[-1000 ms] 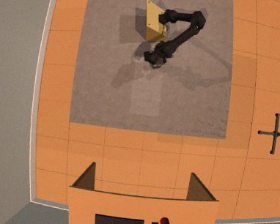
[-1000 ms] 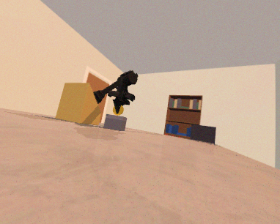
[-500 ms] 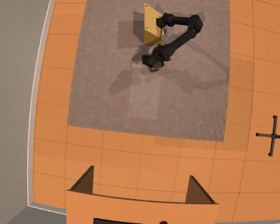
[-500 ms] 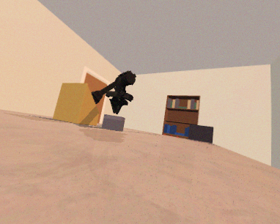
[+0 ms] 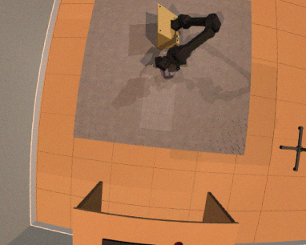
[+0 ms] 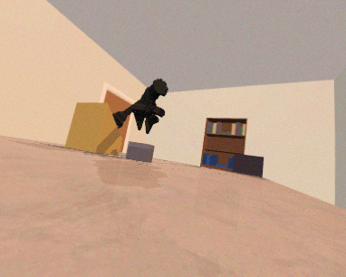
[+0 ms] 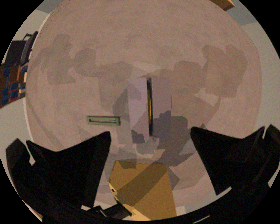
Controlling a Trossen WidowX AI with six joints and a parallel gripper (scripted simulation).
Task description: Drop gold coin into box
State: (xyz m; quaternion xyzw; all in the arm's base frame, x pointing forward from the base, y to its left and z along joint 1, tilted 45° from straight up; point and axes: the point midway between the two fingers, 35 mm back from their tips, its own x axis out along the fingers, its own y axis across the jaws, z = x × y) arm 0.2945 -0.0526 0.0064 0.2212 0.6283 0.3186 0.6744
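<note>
The gold coin [image 7: 150,107] shows in the wrist view as a thin gold strip within the slot of the grey box's lid. The box [image 7: 162,92] [image 6: 140,153] is closed and stands below my gripper. In the exterior view no part of the coin shows above the lid. How deep the coin sits is hard to tell. My gripper [image 7: 152,135] [image 6: 144,131] is wide open and empty, with its fingers above the box, one to each side of the slot. The dark-green holder [image 7: 103,124] is empty, left of the box in the wrist view.
A yellow block [image 5: 165,24] [image 6: 85,127] [image 7: 143,187] stands by the arm's base. In the wrist view it lies below the box. A bookshelf [image 6: 225,144] and a dark box [image 6: 250,166] stand in the background.
</note>
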